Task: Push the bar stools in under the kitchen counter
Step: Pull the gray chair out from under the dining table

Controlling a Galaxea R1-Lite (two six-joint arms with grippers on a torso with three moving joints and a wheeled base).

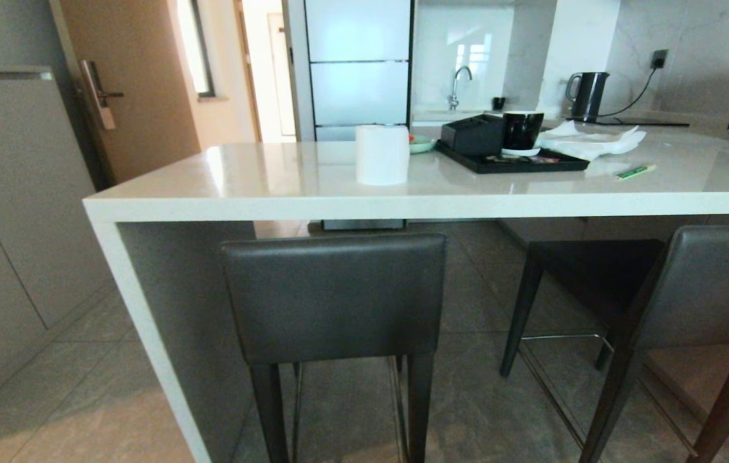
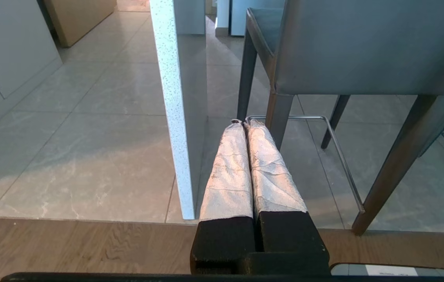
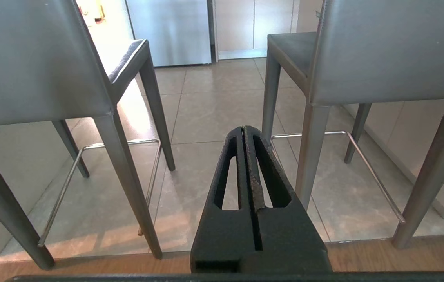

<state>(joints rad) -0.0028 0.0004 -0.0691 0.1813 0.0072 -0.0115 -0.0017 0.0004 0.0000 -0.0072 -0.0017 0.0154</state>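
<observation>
Our left gripper (image 2: 244,123) hangs low with its fingers closed on nothing, beside the counter (image 1: 313,206) end panel. The left stool (image 1: 335,296) sits pulled out; the right stool (image 1: 705,289) stands out too, angled. Our right gripper (image 3: 244,129) is closed too. We should press squarely on each backrest, keeping legs straight.

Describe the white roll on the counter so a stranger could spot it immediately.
Start at the long white kitchen counter with the two bar stools before it. Near its left end, above the left stool's backrest, stands the white paper roll, upright, left of the black tray. It is the only plain white cylinder there; its neighbours are dark or flat.
</observation>
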